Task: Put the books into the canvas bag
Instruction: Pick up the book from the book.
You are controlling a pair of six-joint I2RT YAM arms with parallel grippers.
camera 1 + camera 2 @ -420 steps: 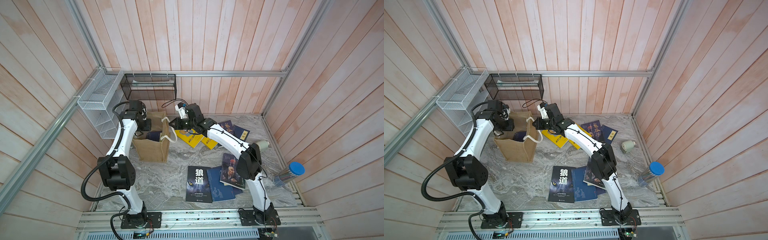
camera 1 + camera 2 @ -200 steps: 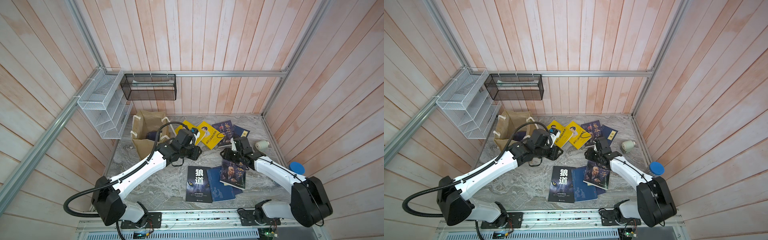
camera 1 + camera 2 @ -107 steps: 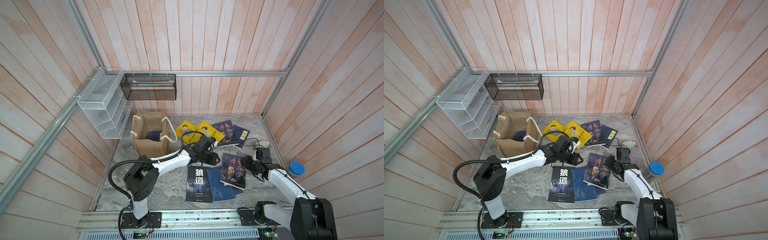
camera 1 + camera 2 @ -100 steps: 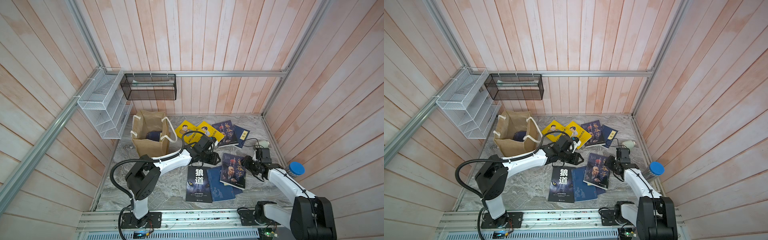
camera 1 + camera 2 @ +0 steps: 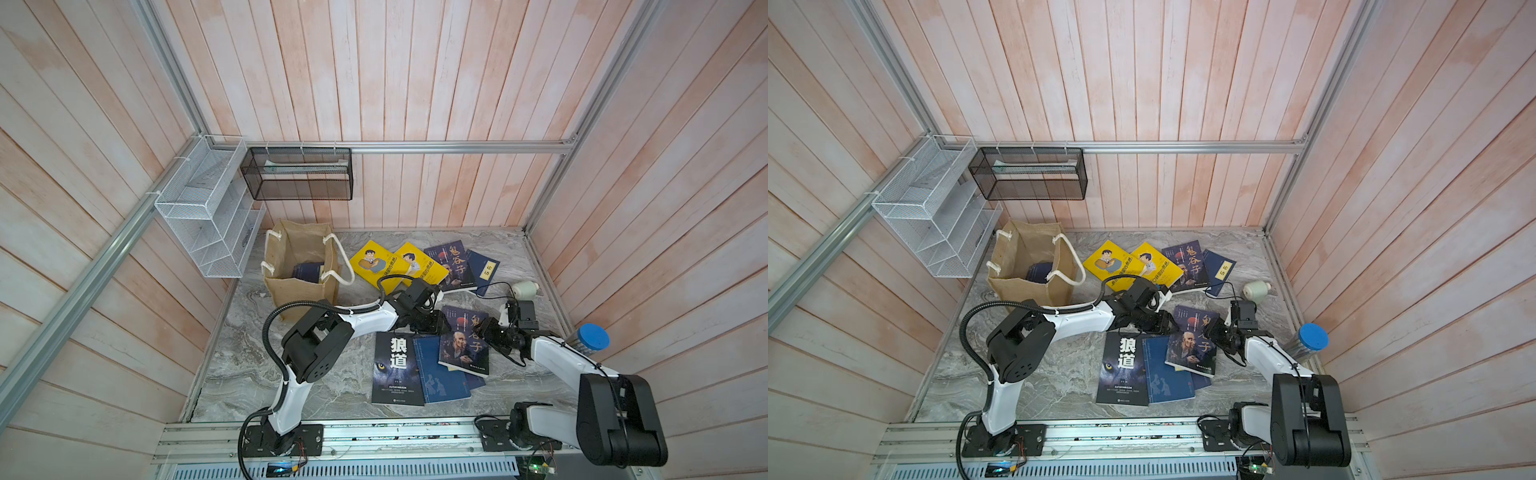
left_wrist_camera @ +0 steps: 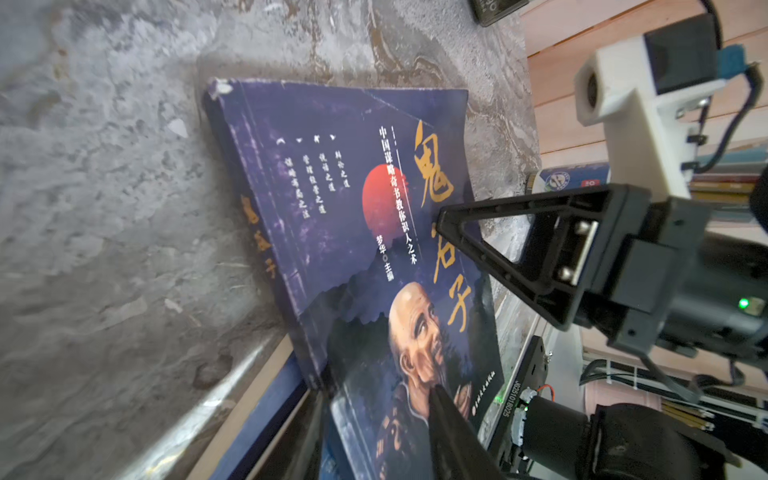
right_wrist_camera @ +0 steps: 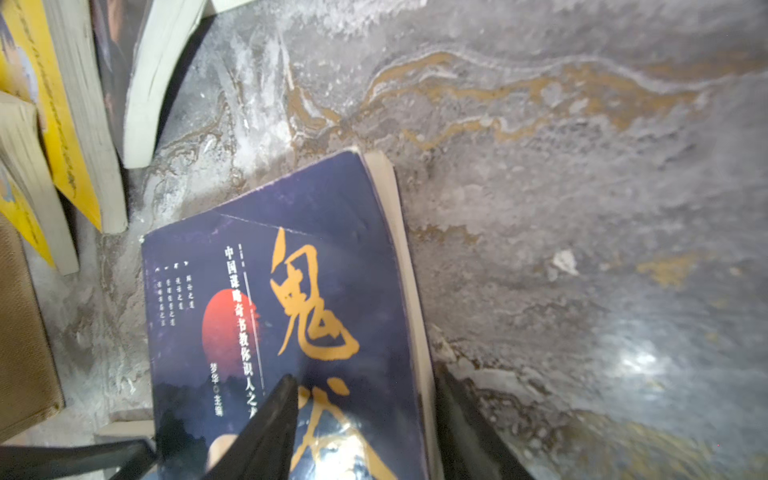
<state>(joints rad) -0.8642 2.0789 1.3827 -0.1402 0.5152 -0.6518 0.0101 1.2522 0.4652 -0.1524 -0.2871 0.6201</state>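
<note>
The portrait book [image 5: 464, 351] lies near-centre atop a blue book [image 5: 440, 382], with the right gripper [image 7: 365, 376] half-open astride its right edge and the left gripper [image 5: 444, 328] narrower at its far-left corner, grip unclear.

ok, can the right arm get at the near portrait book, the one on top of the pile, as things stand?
Probably yes. The right hand is at the portrait book, one finger over the cover and the other outside the page edge, with nothing between. The left hand sits at the opposite corner, one finger over the cover too.

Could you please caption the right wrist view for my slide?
Right gripper, fingers straddling the page edge of a navy book on the table.
</note>
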